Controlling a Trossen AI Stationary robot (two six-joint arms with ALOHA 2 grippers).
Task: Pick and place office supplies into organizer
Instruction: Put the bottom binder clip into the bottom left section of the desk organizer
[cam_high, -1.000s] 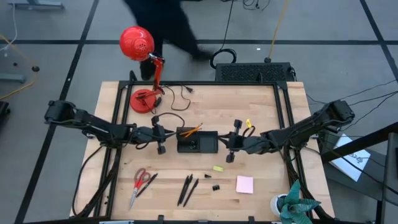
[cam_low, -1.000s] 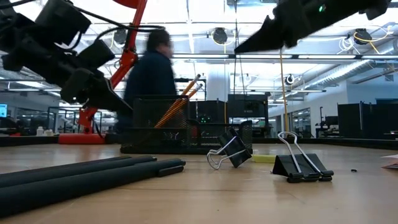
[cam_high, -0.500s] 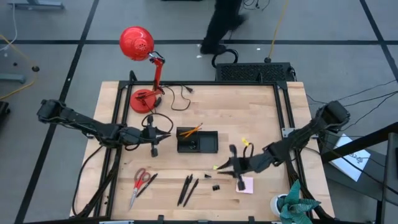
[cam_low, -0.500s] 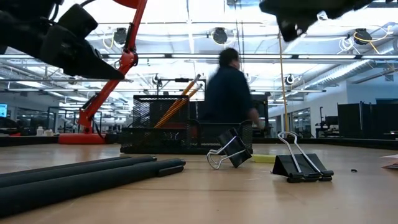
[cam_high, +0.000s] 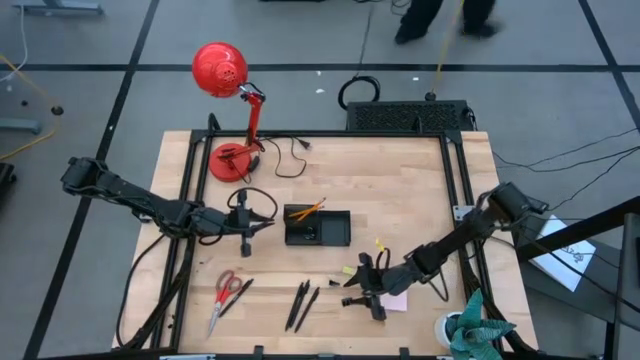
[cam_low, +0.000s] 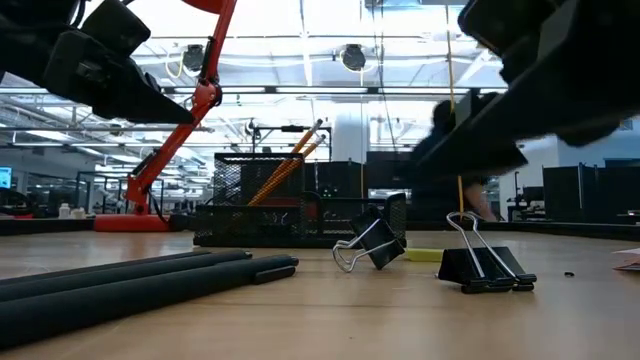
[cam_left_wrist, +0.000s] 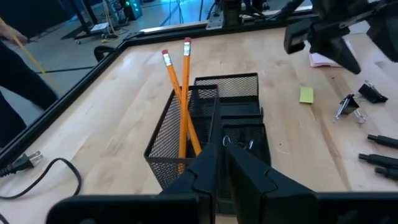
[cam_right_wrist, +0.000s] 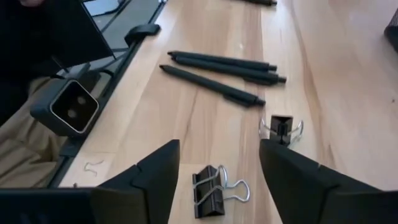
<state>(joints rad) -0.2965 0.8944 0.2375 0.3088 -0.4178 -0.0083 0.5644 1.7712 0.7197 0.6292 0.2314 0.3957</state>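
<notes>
The black mesh organizer (cam_high: 318, 228) stands mid-table with two orange pencils (cam_left_wrist: 180, 99) leaning in its far-left compartment. My left gripper (cam_high: 262, 222) hovers shut and empty just left of it. My right gripper (cam_high: 360, 290) is open near the front edge, low over two black binder clips (cam_right_wrist: 208, 183) (cam_right_wrist: 281, 127) that lie on the wood; one clip sits between its fingers, untouched. The pink sticky-note pad (cam_high: 397, 299) lies partly under that arm. A yellow piece (cam_high: 350, 270), black pens (cam_high: 303, 300) and red-handled scissors (cam_high: 228, 291) lie on the table.
A red desk lamp (cam_high: 232, 110) with its cord stands at the far left. A larger black box with cables (cam_high: 408, 115) sits beyond the far edge. A teal object (cam_high: 478, 325) is at the near right corner. A small camera (cam_right_wrist: 68, 106) sits at the front edge.
My right gripper has swung from beside the organizer toward the table's near edge and down over the binder clips, rolling as it went, and has opened. My left gripper has drawn back a little from the organizer toward the left and risen. A person walks past beyond the table.
</notes>
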